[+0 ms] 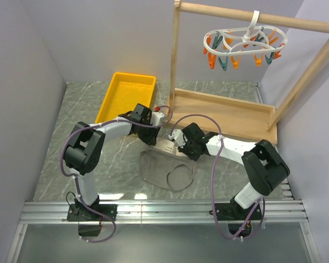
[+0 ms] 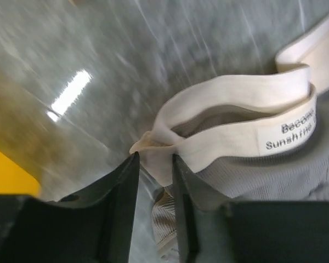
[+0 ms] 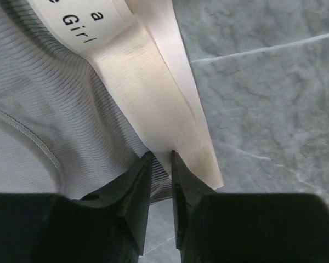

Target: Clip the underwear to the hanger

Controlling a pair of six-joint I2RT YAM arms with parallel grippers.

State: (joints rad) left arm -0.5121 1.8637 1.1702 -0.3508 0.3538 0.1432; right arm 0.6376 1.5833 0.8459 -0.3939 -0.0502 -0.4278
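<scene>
The grey-taupe underwear (image 1: 167, 169) lies on the marble table between the two arms, with its beige waistband (image 1: 163, 147) at the far edge. My left gripper (image 1: 155, 130) is partly open at the waistband's left corner; in the left wrist view the beige band (image 2: 236, 137) with its label sits at the jaws of the left gripper (image 2: 155, 163). My right gripper (image 1: 179, 140) is slightly open at the waistband's right end; the right wrist view shows this gripper (image 3: 160, 158) on the band (image 3: 148, 104). The white oval hanger (image 1: 244, 39) with orange and teal clothespins hangs from the rack's top bar, far right.
A wooden rack frame (image 1: 225, 112) with a flat base stands just behind the right gripper. A yellow tray (image 1: 126, 96) sits at the back left. Grey walls close both sides. A metal rail (image 1: 164, 211) runs along the near edge.
</scene>
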